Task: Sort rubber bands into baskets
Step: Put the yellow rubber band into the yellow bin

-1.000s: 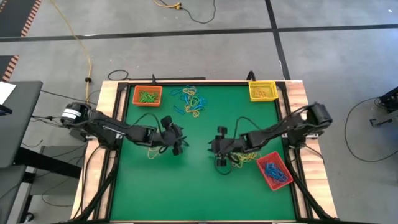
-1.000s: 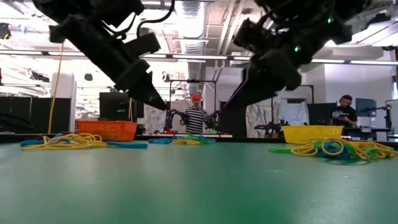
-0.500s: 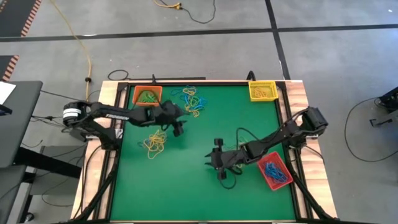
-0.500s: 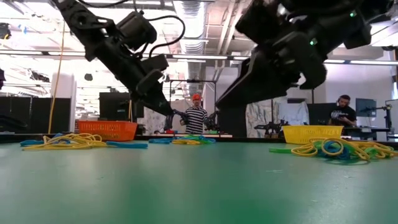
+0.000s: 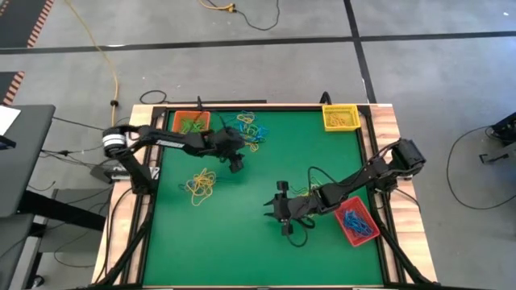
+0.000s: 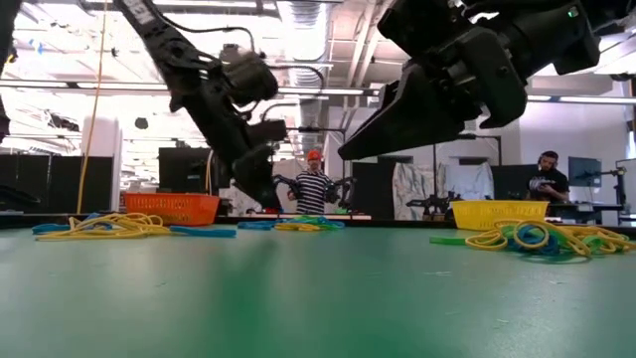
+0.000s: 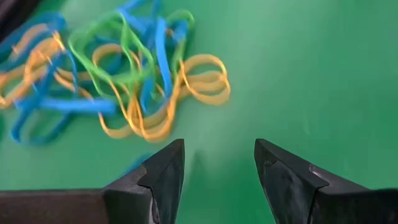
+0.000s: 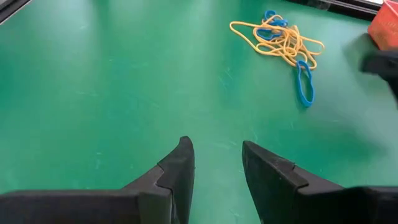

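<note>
The table [image 5: 242, 234] is covered in smooth green felt-like matting inside a pale wooden frame. Three shallow rectangular plastic baskets sit on it: an orange basket [image 5: 191, 122] at the far left corner holding green bands, a yellow basket [image 5: 340, 118] at the far right corner holding yellow ones, and a red basket [image 5: 355, 222] by the right edge, turned askew, holding blue ones. Loose rubber bands, thin limp loops, lie in three clumps: a mixed pile [image 5: 251, 129] of blue, green and yellow just beside the orange basket, a yellow tangle [image 5: 200, 184] left of centre with a few blue loops in it, and a small clump [image 5: 300, 206] under the right arm. The left gripper [image 5: 235, 163] reaches along the far side, at the near edge of the mixed pile, its dark wedge-shaped fingers [image 7: 163, 177] apart and empty. The right gripper [image 5: 278, 216] stretches low toward the table's middle, fingers [image 8: 177, 174] likewise parted over bare mat.
</note>
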